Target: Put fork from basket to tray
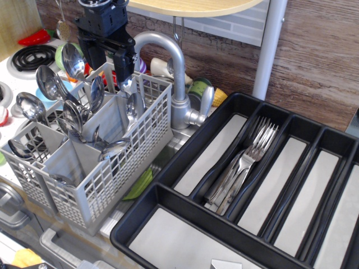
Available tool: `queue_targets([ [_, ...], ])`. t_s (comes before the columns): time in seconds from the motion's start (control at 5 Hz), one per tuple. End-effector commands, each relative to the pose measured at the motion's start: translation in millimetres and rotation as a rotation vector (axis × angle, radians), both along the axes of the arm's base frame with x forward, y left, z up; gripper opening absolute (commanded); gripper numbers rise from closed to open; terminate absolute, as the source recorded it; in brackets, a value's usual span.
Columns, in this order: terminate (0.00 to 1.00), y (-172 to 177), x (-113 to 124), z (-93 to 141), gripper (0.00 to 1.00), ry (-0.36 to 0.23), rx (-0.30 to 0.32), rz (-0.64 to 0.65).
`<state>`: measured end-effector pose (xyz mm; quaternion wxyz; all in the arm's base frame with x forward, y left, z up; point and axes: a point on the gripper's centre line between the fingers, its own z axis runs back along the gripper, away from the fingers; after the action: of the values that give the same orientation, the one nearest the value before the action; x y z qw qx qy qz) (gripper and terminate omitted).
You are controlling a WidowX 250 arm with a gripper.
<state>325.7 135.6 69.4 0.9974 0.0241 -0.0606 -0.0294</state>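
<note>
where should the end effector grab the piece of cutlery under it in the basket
By its upturned bowl end, coming straight down from above: the piece stands near-vertical in a narrow compartment of the basket, mesh walls blocking any side approach. The end effector already hangs over it.

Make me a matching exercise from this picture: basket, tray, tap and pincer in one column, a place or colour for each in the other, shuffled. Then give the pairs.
Things:
1. basket
2. tray
3. tap
4. pincer

Descriptions:
A. black, with forks lying in one compartment
B. silver, curved, standing between the two containers
C. light grey mesh, holding upright spoons
D. black, reaching down into the basket's back corner

Pairs: 1-C, 2-A, 3-B, 4-D
</note>
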Motion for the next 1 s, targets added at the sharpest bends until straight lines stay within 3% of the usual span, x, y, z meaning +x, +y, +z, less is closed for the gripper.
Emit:
queue_targets([
  [0.0,0.0,0.0,0.0,0.0,1.0,0.0,0.0,0.0],
  [0.4,0.0,5.2,7.1,-17.8,1.0,-0.014,-0.012,0.004],
  [0.8,0.0,13.7,7.5,-32.1,1.0,0.013,0.046,0.011],
])
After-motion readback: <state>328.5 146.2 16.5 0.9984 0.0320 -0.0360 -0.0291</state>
